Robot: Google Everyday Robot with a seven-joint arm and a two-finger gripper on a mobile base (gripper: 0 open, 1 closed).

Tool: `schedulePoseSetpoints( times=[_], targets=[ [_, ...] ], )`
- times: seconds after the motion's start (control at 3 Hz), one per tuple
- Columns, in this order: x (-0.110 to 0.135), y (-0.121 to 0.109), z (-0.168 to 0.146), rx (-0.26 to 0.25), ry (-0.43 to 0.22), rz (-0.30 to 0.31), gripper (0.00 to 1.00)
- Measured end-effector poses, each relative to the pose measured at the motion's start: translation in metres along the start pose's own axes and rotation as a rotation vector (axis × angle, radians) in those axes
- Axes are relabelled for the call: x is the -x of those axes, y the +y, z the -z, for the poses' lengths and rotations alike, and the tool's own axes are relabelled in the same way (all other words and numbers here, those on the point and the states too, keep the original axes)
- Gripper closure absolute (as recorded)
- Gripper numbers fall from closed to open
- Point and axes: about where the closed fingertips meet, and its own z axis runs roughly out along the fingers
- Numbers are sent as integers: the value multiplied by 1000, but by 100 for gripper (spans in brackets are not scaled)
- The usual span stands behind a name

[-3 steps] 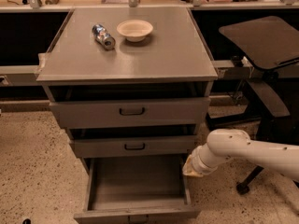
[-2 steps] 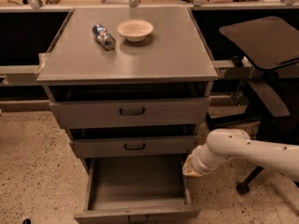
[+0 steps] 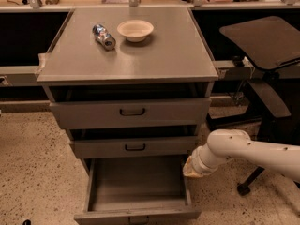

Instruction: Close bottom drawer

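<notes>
A: Anything different from a second ago?

B: Basically nothing. The arm (image 3: 253, 151) sits in the same spot and the bottom drawer (image 3: 138, 184) is just as far out. No push has landed, so the task has made no progress.

A: Where's the gripper?

B: The gripper (image 3: 191, 167) is at the end of the white arm coming in from the right. It's low, just beside the drawer's right side wall and under the right end of the middle drawer (image 3: 135, 146). It's closed, but I can't make out whether it touches the wall.

A: And the drawer itself?

B: It's the lowest of three in the grey cabinet (image 3: 126, 60), pulled well out toward the near side, and its grey box is bare. Its front panel is right at the near edge of view, with the handle (image 3: 138, 219) partly cut off.

A: Orientation?

B: The front faces near and its long axis runs left to right. It slides near to far, so I'd judge closing needs a push on the front toward the far side. The gripper is beside the box, not in front of the panel.

A: Anything else?

B: A bowl (image 3: 135, 30) and a can (image 3: 103, 36) sit on the cabinet top, clear of all this.
</notes>
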Motion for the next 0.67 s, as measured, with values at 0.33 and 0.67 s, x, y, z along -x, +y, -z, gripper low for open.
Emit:
schedulePoseSetpoints(
  times=[0.33, 0.67],
  targets=[
    [-14, 15, -40, 87, -3, -53, 100],
    [-22, 30, -70, 152, -10, -77, 100]
  ],
)
